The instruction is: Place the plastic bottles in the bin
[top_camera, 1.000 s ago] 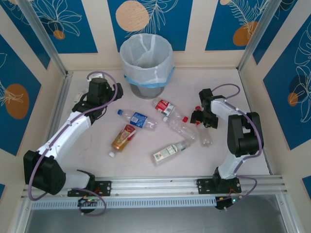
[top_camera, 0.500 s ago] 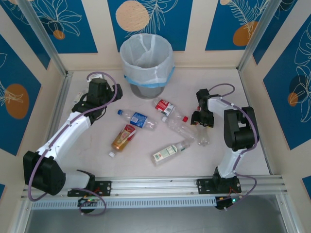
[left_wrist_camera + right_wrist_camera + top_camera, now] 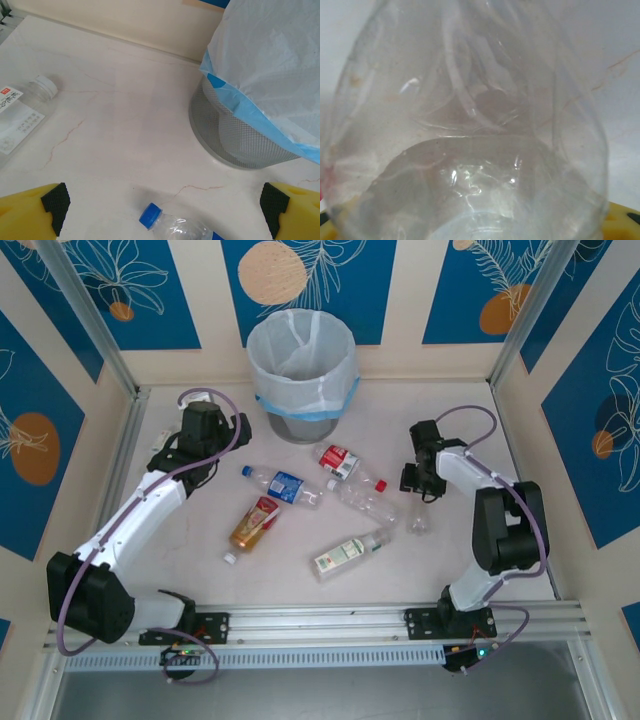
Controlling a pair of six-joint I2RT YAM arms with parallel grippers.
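Bin: stood upright at the far middle of the worktop, lined with a white bag that had a light-blue band.
Blue-label bottle: lay on its side a little nearer than the bin and apart from it, blue cap toward the far left.
Red-label bottle: lay on its side just right of the blue-label bottle, red cap toward the right.
Crumpled clear bottle: lay on the near side of the red-label bottle; whether the two touched could not be told.
Gold-red bottle: lay on its side just nearer than the blue-label bottle, white cap toward the near left.
Green-white bottle: lay on its side, closest of all to the arm bases.
Small clear bottle: was at the right end effector; whether it was gripped could not be told.
White-capped bottle: lay at the left edge of the left wrist view, well apart from the bin.
Left end effector: sat left of the bin, its yellow fingers spread wide and holding nothing, with a blue bottle cap just ahead of them.
Right end effector: was right of the bottle group, yellow fingertips far apart at the bottom corners of its wrist view. Clear bottle plastic lay very close to the camera, and contact could not be told.
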